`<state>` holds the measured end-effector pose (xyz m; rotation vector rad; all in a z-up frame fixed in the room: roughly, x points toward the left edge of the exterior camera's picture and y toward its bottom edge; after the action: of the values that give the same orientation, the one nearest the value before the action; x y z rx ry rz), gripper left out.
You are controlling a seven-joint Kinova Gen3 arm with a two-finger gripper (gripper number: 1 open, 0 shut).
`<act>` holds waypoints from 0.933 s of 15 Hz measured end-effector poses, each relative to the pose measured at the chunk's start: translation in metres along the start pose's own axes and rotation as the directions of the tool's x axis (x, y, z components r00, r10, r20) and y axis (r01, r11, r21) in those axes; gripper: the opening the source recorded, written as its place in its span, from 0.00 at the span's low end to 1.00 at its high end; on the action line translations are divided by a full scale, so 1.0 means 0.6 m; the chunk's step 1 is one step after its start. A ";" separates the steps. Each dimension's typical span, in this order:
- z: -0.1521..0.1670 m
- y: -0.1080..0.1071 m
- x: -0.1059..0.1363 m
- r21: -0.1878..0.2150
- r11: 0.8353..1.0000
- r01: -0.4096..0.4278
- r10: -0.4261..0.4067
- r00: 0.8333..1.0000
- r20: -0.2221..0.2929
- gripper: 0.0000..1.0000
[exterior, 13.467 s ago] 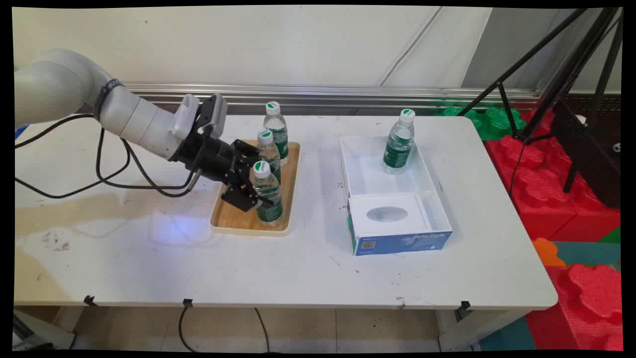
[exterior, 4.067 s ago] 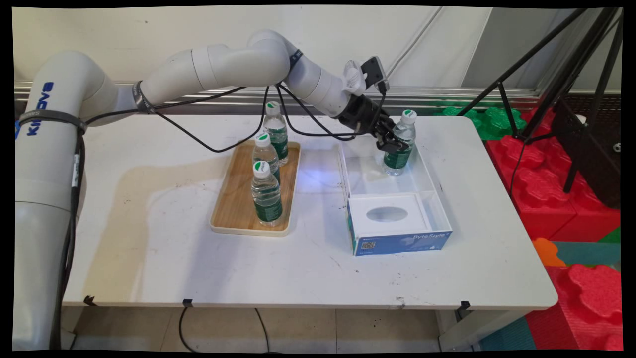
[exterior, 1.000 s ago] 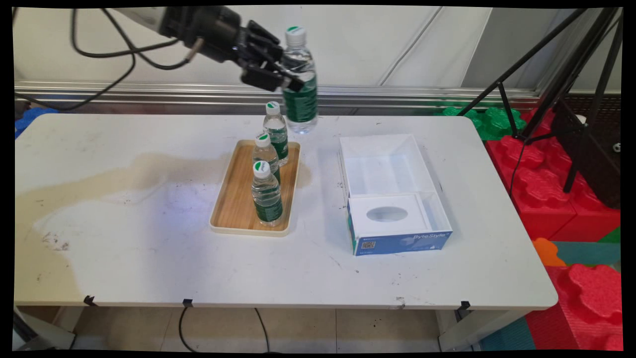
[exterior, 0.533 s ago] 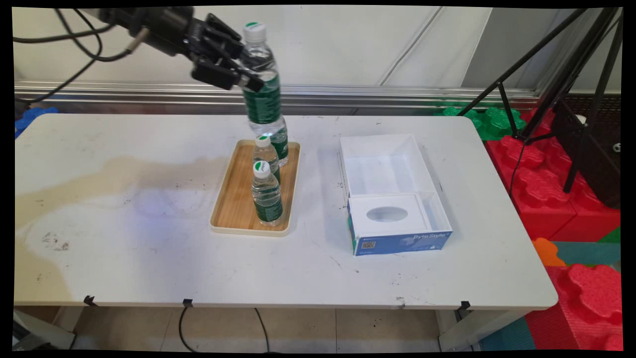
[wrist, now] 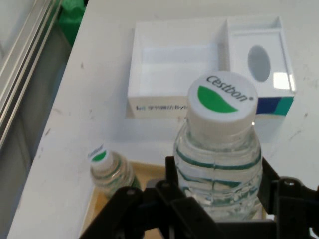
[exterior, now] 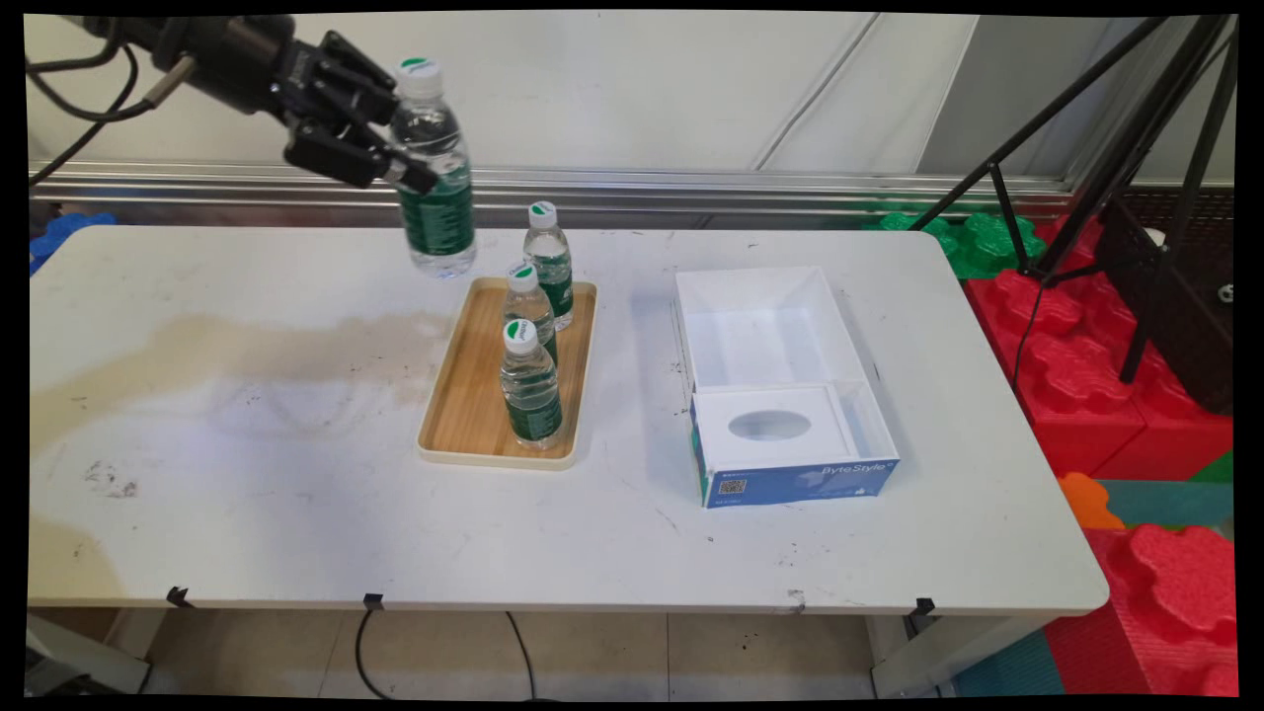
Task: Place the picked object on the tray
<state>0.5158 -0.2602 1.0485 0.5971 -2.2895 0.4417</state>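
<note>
the tool (exterior: pixel 395 148) is clamped on a clear water bottle (exterior: pixel 432 168) with a green label and a white cap, held upright in the air above the far left corner of the wooden tray (exterior: pixel 474 415), well clear of the surface (exterior: pixel 247 474). taking the tray as the landmark: three more bottles of the same kind stand in a line along its right side, the nearest bottle (exterior: pixel 529 385) toward its near end, the middle bottle (exterior: pixel 528 306) just behind that one, and the far bottle (exterior: pixel 549 262) at its far end. the held bottle hangs to the left of the far bottle and higher than all three caps, touching none of them. to the right of the tray, apart from it, lies an open white box (exterior: pixel 780 336), with a blue-sided insert (exterior: pixel 790 444) carrying an oval cut-out in its near end. beyond the right edge of the surface, well away from the tray, stand red foam blocks (exterior: pixel 1136 395) and a black tripod (exterior: pixel 1116 148). the hand view shows what the main view does not: the held bottle's cap (wrist: pixel 222 99) reads "cestbon", and black fingers (wrist: pixel 279 191) press its sides below the neck. it also shows one tray bottle (wrist: pixel 107 169) from above, lower left, and the white box (wrist: pixel 174 74) beyond it. the main view alone shows the whole tray and all three standing bottles.
</note>
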 end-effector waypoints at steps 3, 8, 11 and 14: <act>0.004 -0.014 -0.032 0.024 1.000 0.006 -0.007 0.999 0.034 0.00; 0.034 -0.038 -0.077 0.048 0.999 0.016 -0.018 0.998 0.060 0.00; 0.060 -0.051 -0.105 0.057 0.998 0.027 -0.031 0.997 0.065 0.00; 0.097 -0.065 -0.138 0.064 0.997 0.038 -0.042 0.997 0.069 0.00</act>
<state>0.5567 -0.2963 0.9549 0.6988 -2.3327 0.4812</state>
